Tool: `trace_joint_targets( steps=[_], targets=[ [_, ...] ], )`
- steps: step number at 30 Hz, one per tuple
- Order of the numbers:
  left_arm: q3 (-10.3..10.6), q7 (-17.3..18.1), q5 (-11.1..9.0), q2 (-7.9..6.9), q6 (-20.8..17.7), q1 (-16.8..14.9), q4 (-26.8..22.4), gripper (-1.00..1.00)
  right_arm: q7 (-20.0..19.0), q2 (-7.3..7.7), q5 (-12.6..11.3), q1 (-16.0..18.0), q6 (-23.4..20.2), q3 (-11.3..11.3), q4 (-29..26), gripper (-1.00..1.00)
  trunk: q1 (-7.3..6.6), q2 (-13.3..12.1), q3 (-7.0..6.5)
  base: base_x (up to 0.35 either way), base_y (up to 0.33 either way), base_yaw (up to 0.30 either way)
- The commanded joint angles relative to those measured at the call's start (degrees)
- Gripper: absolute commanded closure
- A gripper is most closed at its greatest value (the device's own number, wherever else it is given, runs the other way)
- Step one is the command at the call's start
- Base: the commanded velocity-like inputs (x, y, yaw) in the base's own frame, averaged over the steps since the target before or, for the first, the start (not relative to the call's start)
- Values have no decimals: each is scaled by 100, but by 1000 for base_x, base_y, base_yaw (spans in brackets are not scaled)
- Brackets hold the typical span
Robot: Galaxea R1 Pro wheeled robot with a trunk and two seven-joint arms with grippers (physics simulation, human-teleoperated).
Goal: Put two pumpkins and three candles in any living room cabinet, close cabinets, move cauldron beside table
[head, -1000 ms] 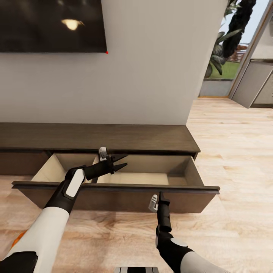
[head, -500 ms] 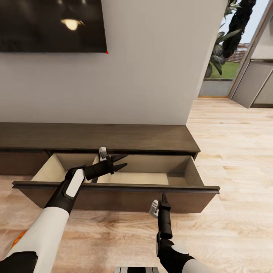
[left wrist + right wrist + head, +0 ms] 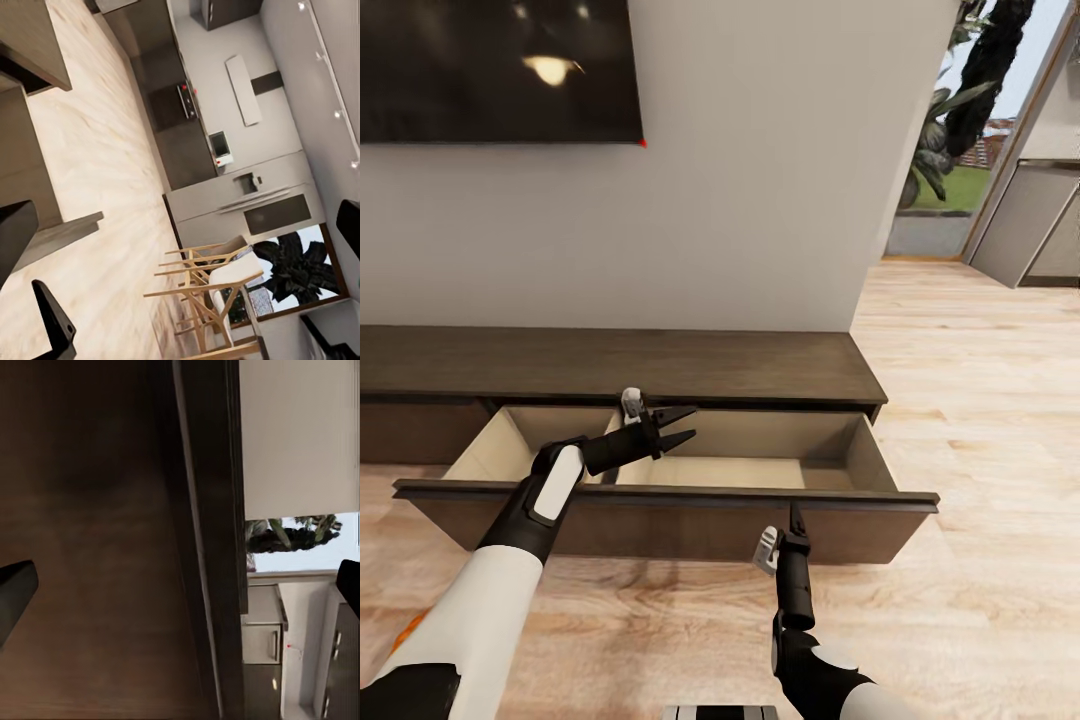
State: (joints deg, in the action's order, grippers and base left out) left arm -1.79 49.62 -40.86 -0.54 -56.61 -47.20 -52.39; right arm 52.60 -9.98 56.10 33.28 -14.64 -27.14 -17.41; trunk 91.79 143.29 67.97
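Here the long, low dark brown wood cabinet point(image 3: 660, 365) runs across the middle of the head view, under a large black screen point(image 3: 495, 65) at upper left. Its wide drawer point(image 3: 840, 445) is pulled out, and the pale beige interior that shows holds nothing; part of the drawer floor lies hidden behind the left arm. No pumpkin or candle can be identified, though a small orange patch at the lower left edge beside the left arm is too slight to name.

The left claw point(image 3: 678, 425) hangs over the drawer's middle, fingers parted and empty. The right claw point(image 3: 792, 520) points at the dark drawer front point(image 3: 660, 530) in the lower centre; whether it is parted or closed cannot be told from the head view, while its wrist view shows two fingertips wide apart against brown wood.

The risk, as a judgement: if the right claw pushes the front while the left still reaches inside, the drawer could trap that arm. Closing it empty would also leave the storing undone.
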Motion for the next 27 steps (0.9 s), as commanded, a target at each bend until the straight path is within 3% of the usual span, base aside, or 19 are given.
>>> trace_joint_targets(
  steps=[1,5,15,23,27],
  targets=[
    [-6,23,17,1,-20,-5,-3,-100,13,-2,50,3,-56,7,7,-100,-3,0,-18,0,0,0],
    [-14,15,17,1,-17,-2,1,-100,7,-2,50,3,-56,7,9,-100,-25,-28,-105,0,0,0],
    [-22,-15,25,-1,-24,-6,5,-100,-10,-2,50,-4,-56,15,25,-100,-245,-429,-284,-10,0,0],
    [-30,-22,26,-8,-25,-6,3,-100,-35,-2,50,-14,-51,16,27,-100,-420,-750,-428,-247,0,0],
    [-135,-21,26,-16,-25,-2,3,-100,-54,-2,32,-18,-18,12,10,-100,-508,-911,-500,-37,0,0]
  ],
)
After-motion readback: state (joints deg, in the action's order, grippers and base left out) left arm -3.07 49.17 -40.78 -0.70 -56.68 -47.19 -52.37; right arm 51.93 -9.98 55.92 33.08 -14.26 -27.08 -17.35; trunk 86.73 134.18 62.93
